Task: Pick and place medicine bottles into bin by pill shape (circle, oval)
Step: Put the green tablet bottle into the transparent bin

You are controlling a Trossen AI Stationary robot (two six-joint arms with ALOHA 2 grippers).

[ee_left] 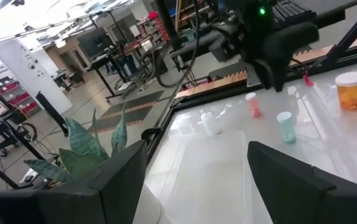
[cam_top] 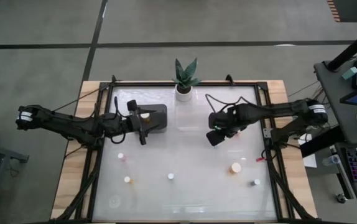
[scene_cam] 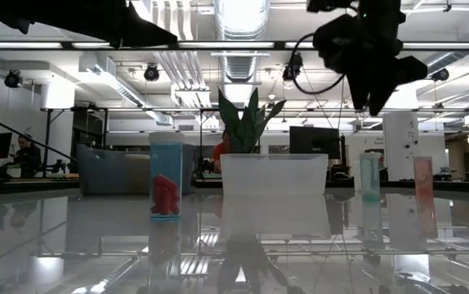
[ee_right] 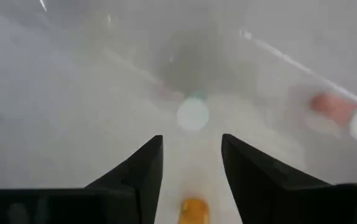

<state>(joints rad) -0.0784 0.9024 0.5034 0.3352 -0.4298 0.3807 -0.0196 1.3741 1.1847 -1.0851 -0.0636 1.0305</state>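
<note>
Small white-capped bottles stand apart on the white table: a pink one, amber ones, and white-capped ones. My left gripper hangs open and empty over the left end of a dark bin; a white cap shows there. Past its fingers the left wrist view shows white, pink, teal and amber bottles. My right gripper points down, open, well above the table. A white cap lies below it.
A clear bin stands in front of a potted plant at the table's far edge. The dark bin shows grey in the low view. A blurred amber shape shows low between my right fingers. Cables run along the table's frame.
</note>
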